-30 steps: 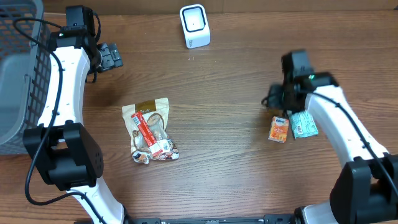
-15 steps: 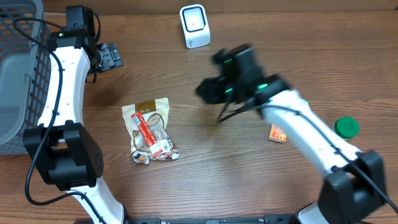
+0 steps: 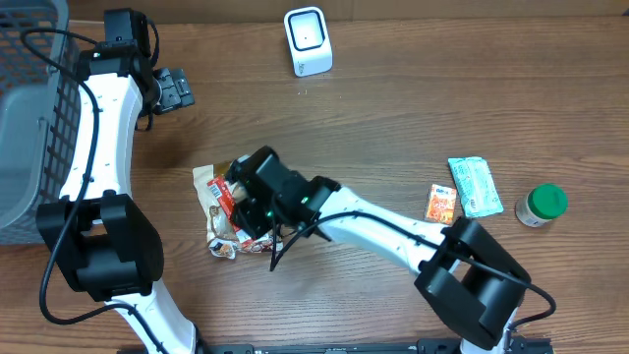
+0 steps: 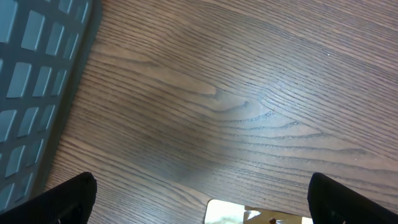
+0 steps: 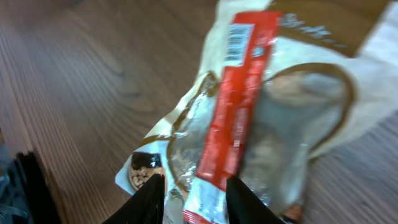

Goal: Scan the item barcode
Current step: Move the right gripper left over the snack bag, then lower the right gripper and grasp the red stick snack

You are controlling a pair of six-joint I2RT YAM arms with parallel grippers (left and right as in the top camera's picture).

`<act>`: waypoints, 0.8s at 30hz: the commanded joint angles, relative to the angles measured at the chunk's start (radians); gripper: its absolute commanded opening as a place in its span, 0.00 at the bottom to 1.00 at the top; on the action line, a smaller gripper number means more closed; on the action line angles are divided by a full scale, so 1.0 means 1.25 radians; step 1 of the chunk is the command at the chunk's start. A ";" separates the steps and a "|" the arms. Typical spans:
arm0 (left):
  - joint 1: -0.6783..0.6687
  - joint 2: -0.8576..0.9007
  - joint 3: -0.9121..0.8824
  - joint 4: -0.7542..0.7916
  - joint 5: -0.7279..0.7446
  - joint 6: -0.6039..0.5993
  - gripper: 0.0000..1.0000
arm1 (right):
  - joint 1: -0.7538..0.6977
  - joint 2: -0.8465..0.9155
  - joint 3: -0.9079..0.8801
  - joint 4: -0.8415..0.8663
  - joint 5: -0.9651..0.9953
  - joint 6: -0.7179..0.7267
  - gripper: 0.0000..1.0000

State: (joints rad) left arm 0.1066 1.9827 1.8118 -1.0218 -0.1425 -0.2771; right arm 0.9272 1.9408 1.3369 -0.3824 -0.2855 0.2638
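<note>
Your right gripper (image 5: pixel 194 200) is down over the snack bag (image 3: pixel 205 183), which lies flat on the table (image 3: pixel 393 118) at about 8 o'clock from the table's middle. In the right wrist view, a red stick packet (image 5: pixel 233 118) lies across the bag's clear window. Its barcode (image 5: pixel 239 42) faces up at the packet's 12 o'clock end. The gripper's black fingers (image 5: pixel 148 202) stand fairly narrow, one on each side of the packet's 6 o'clock end. You cannot tell whether they are pressing on it.

Your left gripper (image 3: pixel 174 90) is at 10 o'clock, spread wide over bare wood and holding nothing, just beside the grey basket (image 3: pixel 29 108) at the 9 o'clock edge. The white scanner (image 3: pixel 308 40) stands at 12 o'clock, well apart from the bag. At 3 o'clock sit an orange packet (image 3: pixel 441 204), a teal packet (image 3: pixel 475 186) and a green-lidded jar (image 3: pixel 543 205)
</note>
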 commanded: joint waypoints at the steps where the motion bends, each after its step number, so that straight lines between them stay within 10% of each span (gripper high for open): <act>1: -0.003 -0.010 0.006 0.001 0.004 0.009 1.00 | 0.032 0.000 0.008 0.008 0.077 -0.049 0.33; 24: -0.003 -0.010 0.006 0.001 0.004 0.009 1.00 | 0.062 0.082 0.007 -0.019 0.138 -0.082 0.27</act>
State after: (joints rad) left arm 0.1066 1.9827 1.8118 -1.0218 -0.1425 -0.2771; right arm 0.9974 2.0235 1.3373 -0.4038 -0.1078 0.1734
